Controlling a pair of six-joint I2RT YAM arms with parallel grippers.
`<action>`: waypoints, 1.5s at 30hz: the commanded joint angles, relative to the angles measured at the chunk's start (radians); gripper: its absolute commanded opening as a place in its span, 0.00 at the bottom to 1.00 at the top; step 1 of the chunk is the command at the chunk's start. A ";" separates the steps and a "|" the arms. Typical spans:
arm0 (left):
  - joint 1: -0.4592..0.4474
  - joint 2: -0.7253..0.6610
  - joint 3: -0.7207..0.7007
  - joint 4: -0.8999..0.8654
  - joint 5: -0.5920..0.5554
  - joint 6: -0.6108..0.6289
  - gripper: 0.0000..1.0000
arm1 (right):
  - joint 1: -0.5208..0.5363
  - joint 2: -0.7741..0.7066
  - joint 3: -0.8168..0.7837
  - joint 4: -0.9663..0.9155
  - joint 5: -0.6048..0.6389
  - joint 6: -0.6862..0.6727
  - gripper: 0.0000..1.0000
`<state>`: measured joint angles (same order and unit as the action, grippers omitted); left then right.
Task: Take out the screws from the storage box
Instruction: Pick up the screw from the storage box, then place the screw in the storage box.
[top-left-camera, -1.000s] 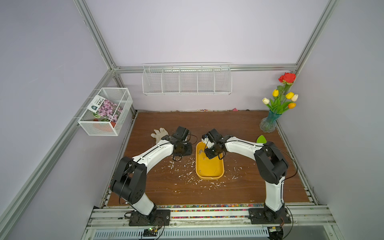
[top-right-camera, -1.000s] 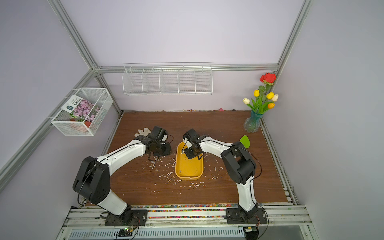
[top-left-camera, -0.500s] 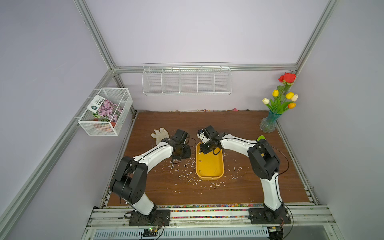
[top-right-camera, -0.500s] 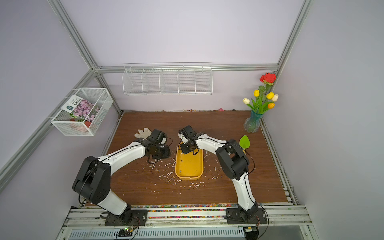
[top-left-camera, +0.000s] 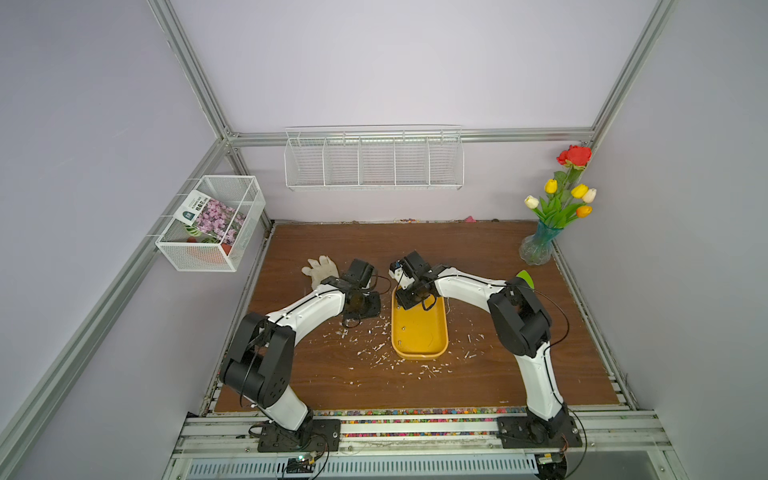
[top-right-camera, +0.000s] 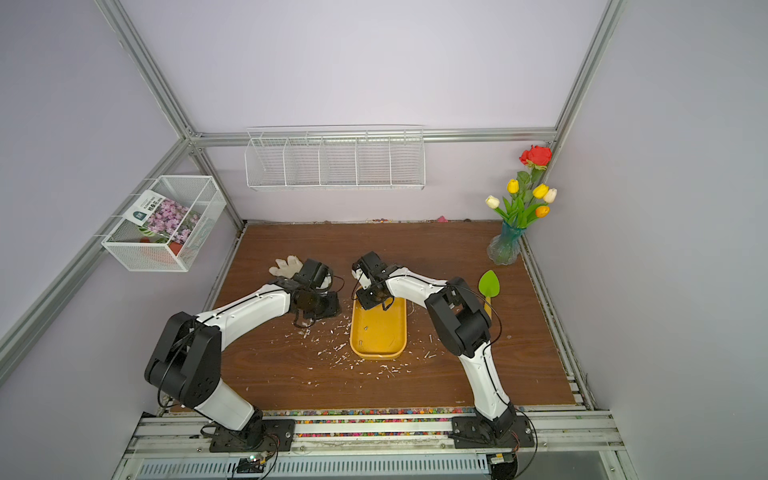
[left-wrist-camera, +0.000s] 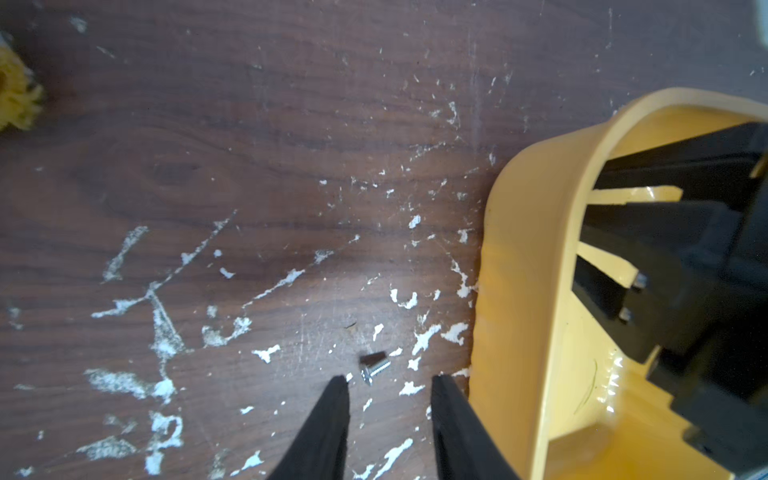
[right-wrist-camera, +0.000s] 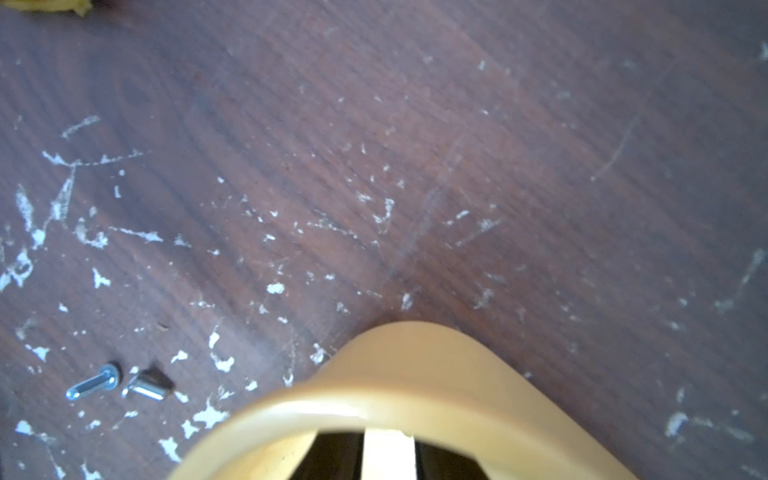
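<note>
Short silver screw (left-wrist-camera: 375, 368) lies on the table (left-wrist-camera: 208, 166) just ahead of the left gripper (left-wrist-camera: 390, 378) tips; we see a longer screw (right-wrist-camera: 93, 384) beside it. Left jaws part-open, gap bare, one finger beside the yellow box (left-wrist-camera: 523, 257) wall. Right gripper (top-left-camera: 411, 296) down inside the box; we can't tell its jaws.
</note>
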<state>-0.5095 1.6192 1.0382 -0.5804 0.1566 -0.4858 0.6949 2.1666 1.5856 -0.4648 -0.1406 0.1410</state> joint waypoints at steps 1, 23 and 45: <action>0.006 -0.003 -0.015 0.007 0.007 0.003 0.38 | 0.009 0.031 0.025 -0.046 0.019 -0.033 0.20; 0.006 -0.009 0.065 -0.033 0.023 0.008 0.38 | 0.008 -0.110 0.009 -0.095 0.026 -0.021 0.00; -0.022 -0.023 0.114 0.018 0.104 0.003 0.38 | -0.030 -0.262 -0.171 -0.053 -0.029 0.053 0.00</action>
<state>-0.5240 1.6119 1.1545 -0.5919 0.2348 -0.4854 0.6666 1.9362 1.4502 -0.5343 -0.1383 0.1616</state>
